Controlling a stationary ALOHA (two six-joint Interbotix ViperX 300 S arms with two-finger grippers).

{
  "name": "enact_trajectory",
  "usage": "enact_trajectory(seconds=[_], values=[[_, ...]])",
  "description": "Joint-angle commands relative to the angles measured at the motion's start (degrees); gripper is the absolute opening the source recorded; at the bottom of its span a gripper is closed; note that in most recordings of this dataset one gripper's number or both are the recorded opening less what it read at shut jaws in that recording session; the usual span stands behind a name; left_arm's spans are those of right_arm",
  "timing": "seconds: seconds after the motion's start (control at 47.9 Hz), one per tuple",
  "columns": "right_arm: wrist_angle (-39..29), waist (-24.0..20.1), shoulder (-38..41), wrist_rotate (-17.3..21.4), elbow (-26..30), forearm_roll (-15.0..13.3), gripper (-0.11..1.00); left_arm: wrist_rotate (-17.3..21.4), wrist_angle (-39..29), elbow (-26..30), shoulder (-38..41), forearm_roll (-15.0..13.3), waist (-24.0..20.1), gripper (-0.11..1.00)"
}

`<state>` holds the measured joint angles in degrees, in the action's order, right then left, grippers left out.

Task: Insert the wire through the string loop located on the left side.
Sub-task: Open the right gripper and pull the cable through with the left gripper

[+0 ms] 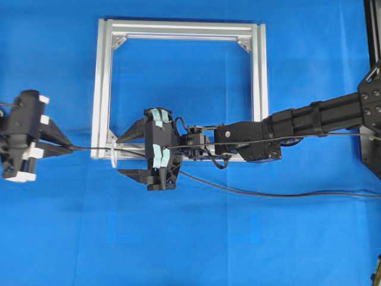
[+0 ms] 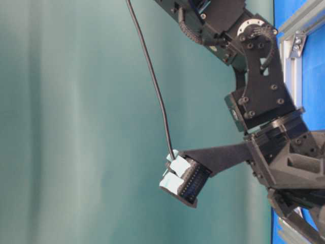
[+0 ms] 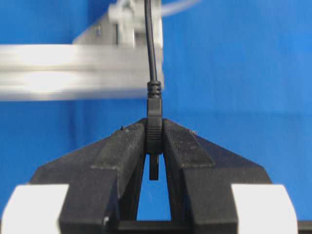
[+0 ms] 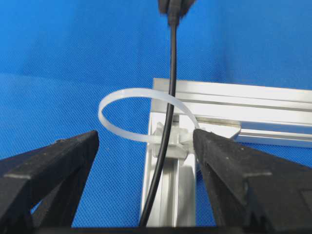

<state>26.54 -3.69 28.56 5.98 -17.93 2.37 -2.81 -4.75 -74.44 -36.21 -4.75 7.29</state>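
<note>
Pinching the plug end of the wire point(image 3: 154, 124), the left gripper point(image 3: 154, 141) has its jaws pressed together on the black plug body, w/ the plug's end poking down into the gap between the fingers. In the overhead view that gripper point(image 1: 66, 146) sits at the far left, outside the aluminium frame point(image 1: 102, 89), and the wire point(image 1: 95, 148) runs from it rightward past the frame's lower-left corner. The string loop point(image 4: 131, 113), a whitish translucent band, is fixed at that corner; from the right wrist cam the wire point(image 4: 170, 97) passes thru the loop and over its clip, going on toward the left gripper at top. The right gripper point(image 4: 146, 146) is spread wide, one finger each side of loop & wire, touching neither. Overhead, the right gripper point(image 1: 128, 155) straddles the frame corner on the blue desk point(image 1: 238, 238), wire lying between its fingers, then trailing off to the right edge.
</note>
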Motion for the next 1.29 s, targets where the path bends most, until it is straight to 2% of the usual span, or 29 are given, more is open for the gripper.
enact_trajectory(seconds=[0.0,0.209,0.355,0.439,1.044,1.107,1.274], values=[[0.18,-0.35,-2.37,-0.09,0.44,-0.09,0.94,-0.79,-1.93,-0.26,-4.22,0.00,-0.18,0.08],[0.18,-0.53,-2.46,-0.18,0.26,-0.18,0.94,-5.01,-7.47,-1.14,-14.06,0.00,-0.09,0.08],[0.18,-0.62,-2.46,-0.18,0.26,-0.18,0.94,-8.96,-11.78,-0.97,-17.58,0.00,0.26,0.08],[0.18,-0.70,-2.46,-0.18,0.26,-0.18,0.94,-9.93,-12.92,-0.79,-18.11,0.09,1.05,0.08],[0.44,-1.05,-2.37,-0.18,0.70,-0.18,0.94,-9.49,-11.60,-1.05,-15.56,0.09,1.23,0.09],[0.44,-1.05,-2.46,-0.18,0.88,-0.18,0.94,-9.40,-11.25,-1.14,-15.12,0.09,1.23,0.18],[0.26,-1.14,-2.81,-0.18,0.88,-0.18,0.94,-9.49,-11.25,-1.23,-14.77,0.09,1.32,0.68]])
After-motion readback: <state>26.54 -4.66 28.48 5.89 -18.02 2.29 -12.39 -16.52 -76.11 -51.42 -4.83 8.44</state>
